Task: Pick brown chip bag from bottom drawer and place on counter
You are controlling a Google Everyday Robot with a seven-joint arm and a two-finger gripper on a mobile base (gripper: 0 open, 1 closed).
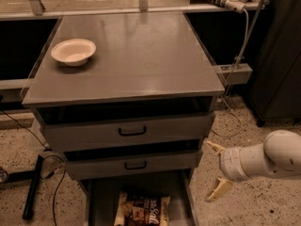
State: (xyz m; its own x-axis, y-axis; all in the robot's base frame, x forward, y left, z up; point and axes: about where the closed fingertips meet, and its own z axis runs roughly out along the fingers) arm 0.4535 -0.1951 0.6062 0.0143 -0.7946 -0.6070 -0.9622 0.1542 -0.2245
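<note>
**While the chip bag lies low, the tool hangs open**

Where the table [141, 55] has its front edge, three drawers sit under it. The top drawer [94, 134] and the middle drawer [164, 161] each have a black handle and are pulled out a little. The bottom drawer [101, 202] is pulled out the most, right under the table's front. The chip bag [142, 210] lies flat on the drawer's floor. It is brown in the middle, with pale edges and white letters. Part of it is cut off at the bottom of the view.

The tool [211, 171] hangs below the table's front right corner, beside the drawers and above the speckled floor [263, 206]. Its two pale fingers [218, 189] are spread wide apart and hold nothing. It is apart from the bag. The white arm [263, 158] comes in from the right of the table. A white bowl [73, 51] stands on the table near its back left corner.
</note>
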